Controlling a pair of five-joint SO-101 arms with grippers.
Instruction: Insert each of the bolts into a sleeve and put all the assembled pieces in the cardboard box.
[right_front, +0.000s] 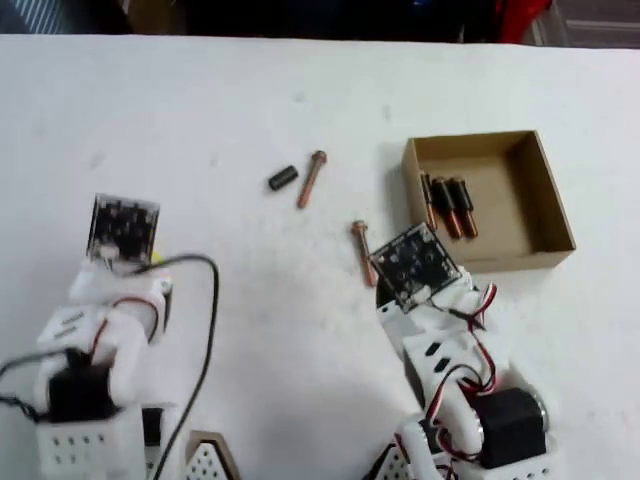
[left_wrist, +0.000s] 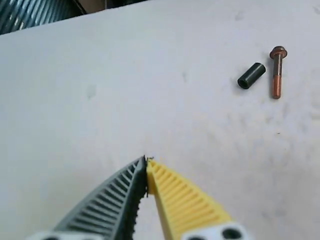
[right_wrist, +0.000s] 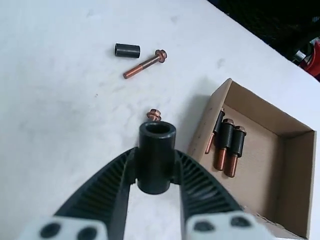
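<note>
High view: the box (right_front: 520, 260) is sitting at the right of the table (right_front: 200, 100), with three pieces (right_front: 447, 207) lying inside along its left wall. The loose sleeve (right_front: 283, 179) and far bolt (right_front: 311, 178) are lying just beside each other mid-table, not joined. The near bolt (right_front: 363, 252) is lying off the box's front-left corner, with the right arm (right_front: 440, 350) hanging just beside it. The left arm (right_front: 100, 310) is sitting well apart, at the left.

Left wrist view: the left gripper (left_wrist: 146, 166) is showing its fingers pressed together on nothing, over bare table. The loose sleeve and far bolt are lying well ahead of it.

Right wrist view: the right gripper (right_wrist: 156, 167) is clamping the held sleeve (right_wrist: 157, 142) by its sides, bore facing the camera. The near bolt's head is peeking just past the sleeve's rim. In the box, two pieces are wearing sleeves. The third looks thinner, and I cannot tell whether it is sleeved.

Judgement: the step in hand is likely mating the held sleeve with the near bolt. The next move is calling for the bore to be lined up with the shank. As the bolt is lying flat, the empty left gripper probably needs to lift and feed it. A second pair is waiting.
</note>
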